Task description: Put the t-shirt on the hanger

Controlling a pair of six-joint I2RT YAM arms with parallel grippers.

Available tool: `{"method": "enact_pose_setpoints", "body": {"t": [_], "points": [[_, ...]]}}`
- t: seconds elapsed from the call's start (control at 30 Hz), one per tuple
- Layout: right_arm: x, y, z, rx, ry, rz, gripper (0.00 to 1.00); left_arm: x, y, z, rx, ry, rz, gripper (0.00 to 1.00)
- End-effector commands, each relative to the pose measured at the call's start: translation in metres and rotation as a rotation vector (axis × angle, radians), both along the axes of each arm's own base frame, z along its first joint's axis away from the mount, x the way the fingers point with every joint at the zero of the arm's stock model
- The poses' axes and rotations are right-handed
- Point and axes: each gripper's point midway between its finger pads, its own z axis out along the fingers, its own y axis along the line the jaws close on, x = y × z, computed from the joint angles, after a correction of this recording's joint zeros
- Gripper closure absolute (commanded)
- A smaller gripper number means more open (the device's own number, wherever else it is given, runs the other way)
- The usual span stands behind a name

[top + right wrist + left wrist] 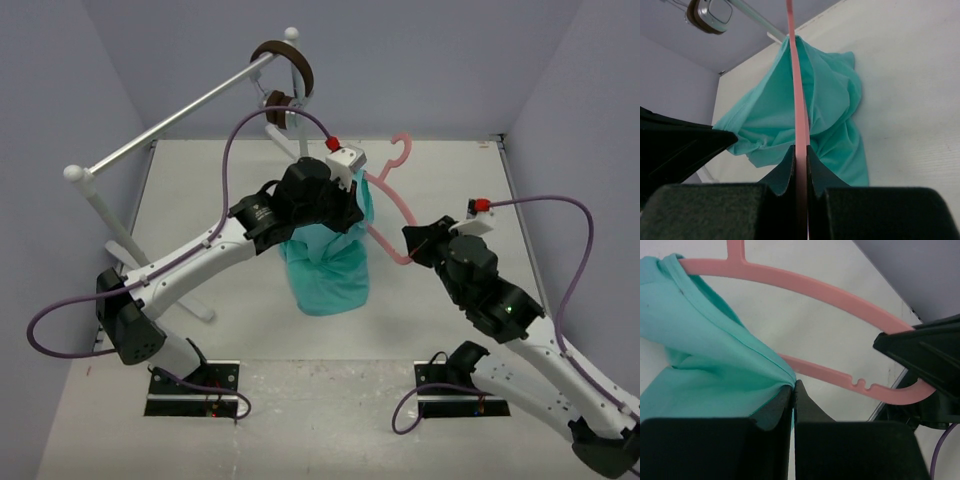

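The teal t-shirt point(325, 270) hangs bunched from my left gripper point(352, 205), which is shut on its fabric edge; its lower part rests on the table. It also shows in the left wrist view point(695, 350) and the right wrist view point(830, 100). The pink hanger point(385, 205) is held in the air, one end inside the shirt, the hook pointing to the back. My right gripper point(415, 245) is shut on the hanger's other end. The hanger shows in the left wrist view point(805, 287) and edge-on in the right wrist view point(799, 100).
A silver rail point(170, 125) on white posts runs along the left, with brown headphones point(290, 65) hung at its far end. Purple walls close the back and sides. The arm bases point(195, 385) sit at the near table edge.
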Motion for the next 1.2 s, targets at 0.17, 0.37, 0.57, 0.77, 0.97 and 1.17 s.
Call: {"method": "enact_pose_setpoints", "body": {"t": [0.17,0.37,0.57,0.77,0.97,1.17], "points": [[0.025,0.051,-0.012,0.066,-0.038,-0.122,1.00,-0.001,-0.013,0.025,-0.159,0.015,0.027,1.00],[0.041,0.033,-0.019,0.022,-0.040,-0.318,1.00,-0.024,-0.006,0.005,-0.209,0.109,0.008,1.00],[0.049,0.017,-0.008,-0.021,-0.065,-0.461,1.00,-0.038,0.007,0.009,-0.272,0.124,0.025,1.00],[0.048,-0.002,0.031,-0.025,-0.122,-0.568,1.00,-0.040,0.012,0.022,-0.252,0.091,0.012,1.00],[0.054,0.015,0.007,-0.088,-0.073,-0.552,1.00,-0.084,-0.024,0.043,-0.355,0.116,-0.347,1.00],[0.051,0.016,-0.015,-0.120,-0.049,-0.550,1.00,-0.116,-0.028,0.061,-0.419,0.088,-0.561,0.93]]}}
